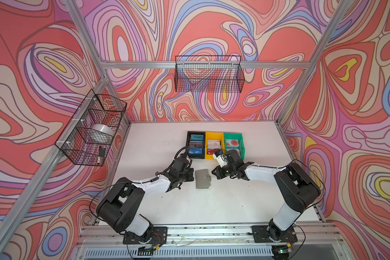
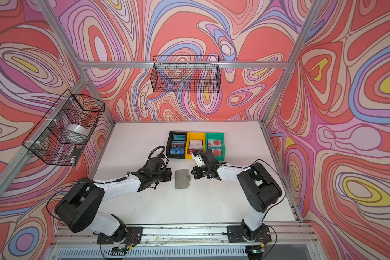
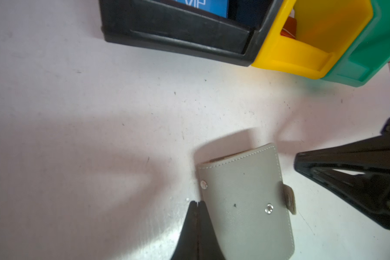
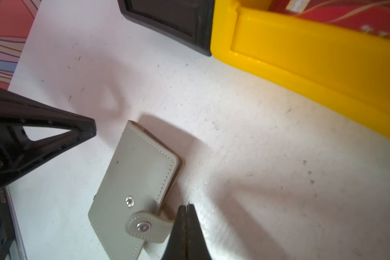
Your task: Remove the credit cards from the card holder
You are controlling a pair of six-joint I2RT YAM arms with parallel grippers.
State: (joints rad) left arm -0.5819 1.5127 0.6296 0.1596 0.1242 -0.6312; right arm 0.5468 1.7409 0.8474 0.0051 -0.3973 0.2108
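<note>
Two grippers flank the holder [image 1: 203, 179], which lies shut and flat on the table [image 1: 158, 144], in front of the bins. On the left, the left gripper [image 3: 196, 203] has its jaws pressed together on nothing, its tips low over the table just beside the holder's spine edge. In the middle, the holder's snap tab [image 4: 144, 226] sits off the stud on the cover, so the cover looks unfastened. On the right, the right gripper [image 4: 187, 206] is likewise closed and empty, with its tips just beside the tab. Behind them, the black bin [image 1: 188, 144], yellow bin [image 1: 214, 133] and green bin [image 1: 233, 134] hold cards [image 1: 196, 152]; whether any cards are inside the holder cannot be told. The step in hand appears to be opening the cover. The next move probably calls for the left tips to pin the spine side while the right tips slip under the tab edge and lift the flap, gently, since the light holder may slide.
</note>
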